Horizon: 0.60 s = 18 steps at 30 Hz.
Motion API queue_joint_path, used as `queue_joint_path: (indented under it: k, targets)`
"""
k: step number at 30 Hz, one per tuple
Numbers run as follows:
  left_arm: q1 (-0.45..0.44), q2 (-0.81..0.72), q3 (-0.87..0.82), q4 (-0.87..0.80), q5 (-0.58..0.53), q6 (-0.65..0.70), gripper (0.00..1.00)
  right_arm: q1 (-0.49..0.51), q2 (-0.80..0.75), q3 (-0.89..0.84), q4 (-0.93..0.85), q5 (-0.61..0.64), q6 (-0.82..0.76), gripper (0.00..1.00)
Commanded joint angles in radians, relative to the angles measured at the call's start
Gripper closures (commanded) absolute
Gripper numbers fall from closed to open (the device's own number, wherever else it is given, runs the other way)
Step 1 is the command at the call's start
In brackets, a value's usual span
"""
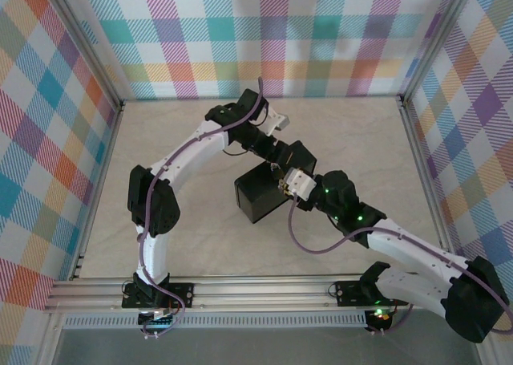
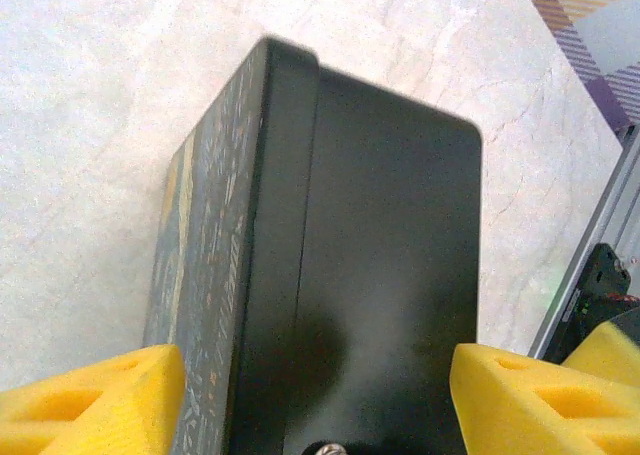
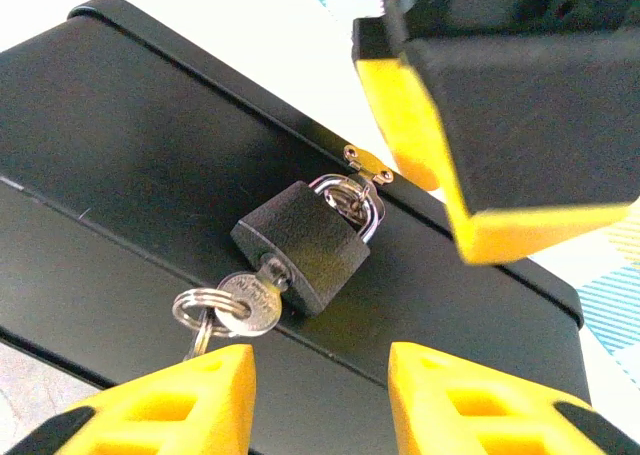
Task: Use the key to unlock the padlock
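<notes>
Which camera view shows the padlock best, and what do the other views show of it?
The right wrist view: the padlock is close and sharp against the dark box, with the key in it. In the top external view it is too small to tell. The left wrist view gives a silvery speck at its bottom edge, unclear.

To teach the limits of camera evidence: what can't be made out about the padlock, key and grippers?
The key blade: right wrist view, buried in the padlock body.
Legs of the shackle: right wrist view, behind that body; locked or freed unclear.
Whether the left gripper touches the box: left wrist view, bottom edge cuts contact off.
</notes>
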Motion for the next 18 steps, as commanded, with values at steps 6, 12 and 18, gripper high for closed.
queue_joint_path:
  k: [6,12,18]
  targets:
    - [0.009,-0.070,-0.018,-0.028,-0.085,0.015,0.29,0.020,-0.032,-0.015,-0.048,0.026,0.046,0.61]
    - [0.007,-0.072,-0.063,-0.043,-0.122,0.051,0.30,0.046,-0.075,-0.040,-0.019,0.036,0.064,0.61]
    - [0.004,-0.081,-0.110,-0.025,-0.137,0.057,0.30,0.070,-0.024,-0.015,0.018,0.043,0.061,0.63]
